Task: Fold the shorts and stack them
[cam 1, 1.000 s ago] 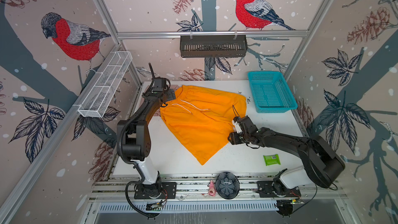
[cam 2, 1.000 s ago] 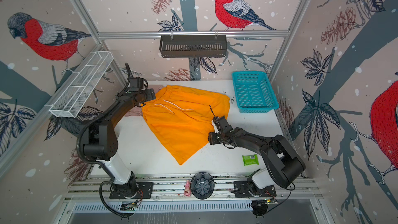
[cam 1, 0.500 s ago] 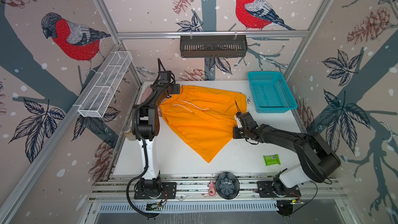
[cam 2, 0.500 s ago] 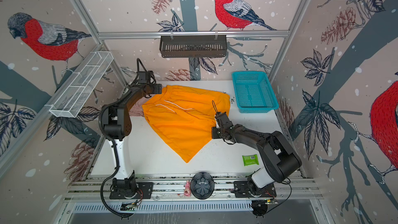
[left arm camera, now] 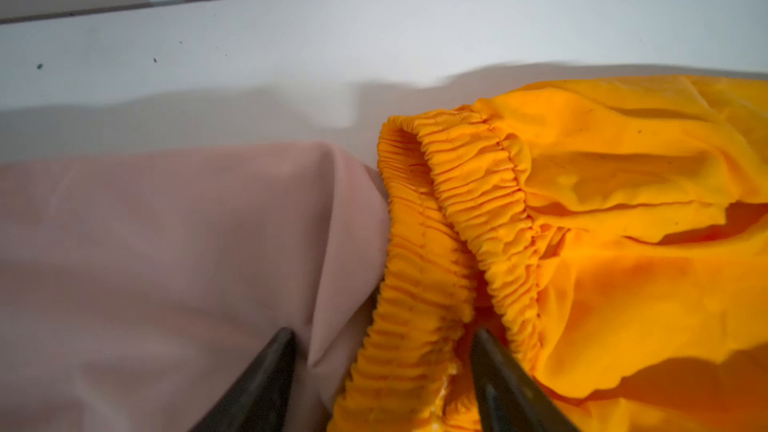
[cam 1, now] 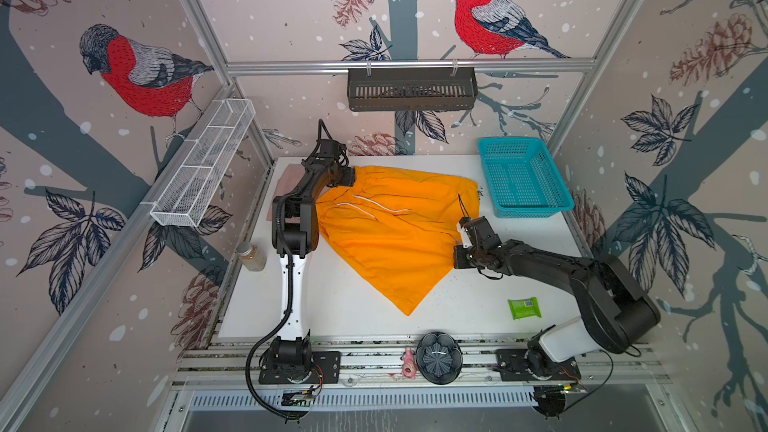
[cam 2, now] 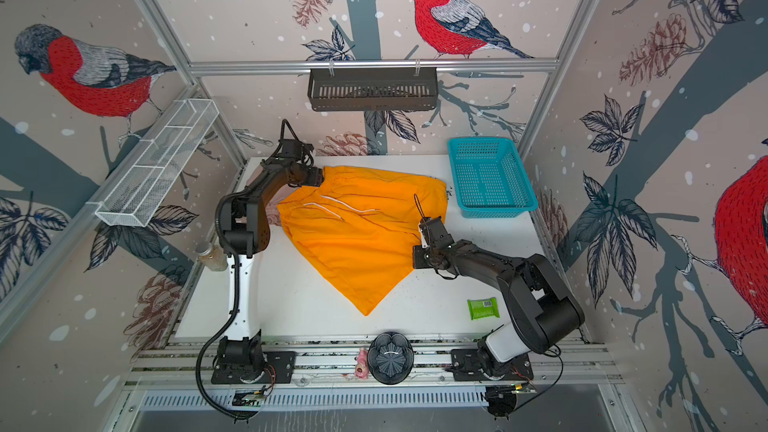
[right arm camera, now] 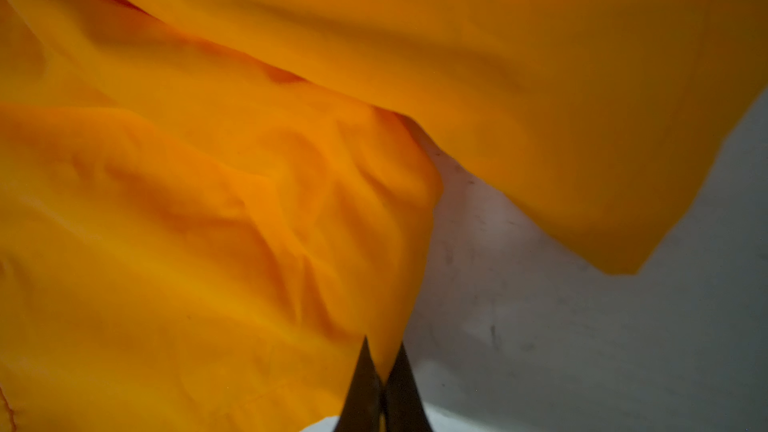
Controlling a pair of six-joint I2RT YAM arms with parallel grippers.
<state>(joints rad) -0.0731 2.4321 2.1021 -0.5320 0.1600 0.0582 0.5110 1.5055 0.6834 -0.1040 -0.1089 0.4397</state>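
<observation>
Orange shorts [cam 1: 390,234]: spread over back-centre of worktop [cam 1: 332,309], waistband toward back-left corner, one point trailing toward front edge.
Pink shorts [left arm camera: 166,263]: back-left corner, partly under orange waistband.
Left gripper [left arm camera: 382,332]: jaws part-open, straddling orange waistband, nothing clamped; one finger over pink cloth.
Right gripper [right arm camera: 382,351]: pinched shut on orange fabric edge, right side.
Risks: left closure likely catches pink cloth too, dragging both pairs. Right bite shallow on thin fabric, may slip under pull. Uneven tension would skew fold.
</observation>
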